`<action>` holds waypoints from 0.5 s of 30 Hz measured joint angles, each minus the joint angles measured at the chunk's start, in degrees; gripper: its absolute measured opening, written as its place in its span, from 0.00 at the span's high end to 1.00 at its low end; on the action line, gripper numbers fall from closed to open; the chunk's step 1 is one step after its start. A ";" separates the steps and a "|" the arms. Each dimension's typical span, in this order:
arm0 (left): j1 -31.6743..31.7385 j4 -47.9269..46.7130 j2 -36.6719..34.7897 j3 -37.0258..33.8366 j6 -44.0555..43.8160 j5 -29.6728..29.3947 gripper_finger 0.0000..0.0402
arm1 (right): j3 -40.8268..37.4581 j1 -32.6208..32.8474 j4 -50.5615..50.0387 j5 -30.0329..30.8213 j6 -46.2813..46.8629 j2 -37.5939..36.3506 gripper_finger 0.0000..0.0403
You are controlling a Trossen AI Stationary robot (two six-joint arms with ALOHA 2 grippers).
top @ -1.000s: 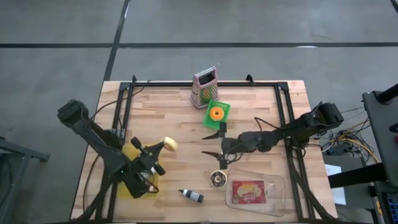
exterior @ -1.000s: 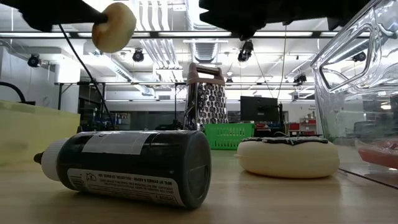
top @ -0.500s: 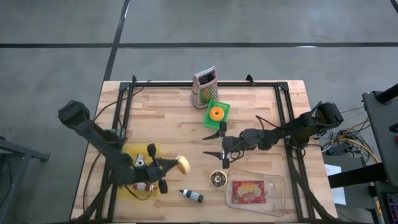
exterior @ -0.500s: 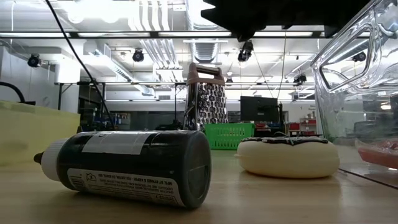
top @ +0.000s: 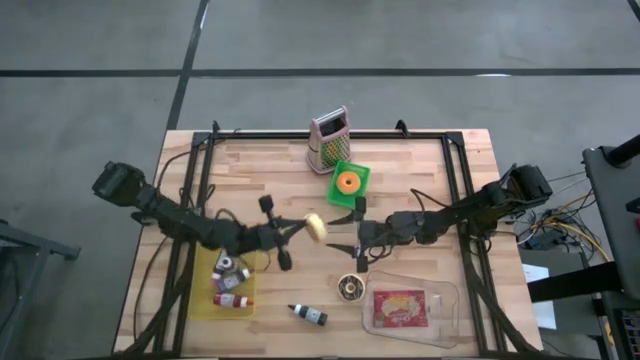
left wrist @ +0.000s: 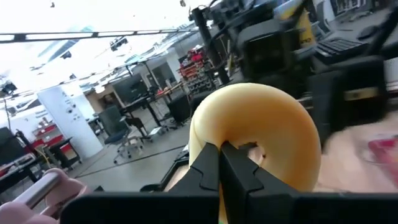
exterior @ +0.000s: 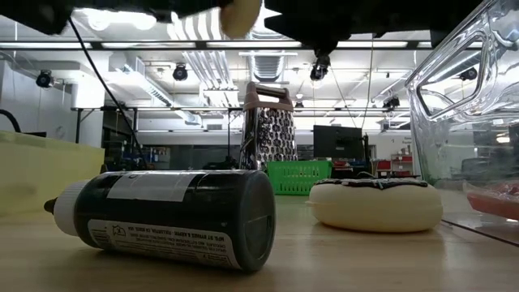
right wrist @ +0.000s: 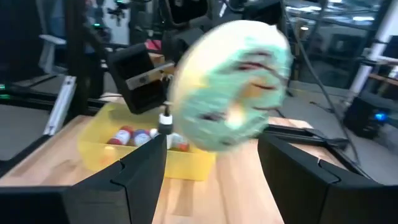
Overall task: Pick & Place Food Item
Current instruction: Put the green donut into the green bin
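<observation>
My left gripper reaches in from the table's left and is shut on a pale yellow donut, held above mid-table. The left wrist view shows the donut's plain side. The right wrist view shows its mint-green frosted side. In the low view the donut shows at the top edge. My right gripper is open just to the donut's right, fingers pointing at it and not touching it. My left gripper pinches the donut's ring between its two fingers, at the part nearest the wrist, beside the hole. The fingers come level from the table's left. The donut is lifted clear of the table and stands roughly on edge, its frosted side toward the table's right.
A yellow tray with small bottles lies near left. A black bottle, a chocolate-topped donut and a clear container holding red-yellow food lie near the front. A grater and a green basket stand at the far middle.
My left gripper has swung from over the yellow tray toward the table's right, first dipping toward the near edge, then out to mid-table. It carries the donut up to my right gripper's open fingers. The donut has stayed lifted clear throughout.
</observation>
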 joint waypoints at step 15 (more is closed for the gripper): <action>10.36 -0.06 0.00 -0.81 -3.01 11.40 1.00 | 0.02 -2.97 0.52 3.00 2.20 0.00 0.39</action>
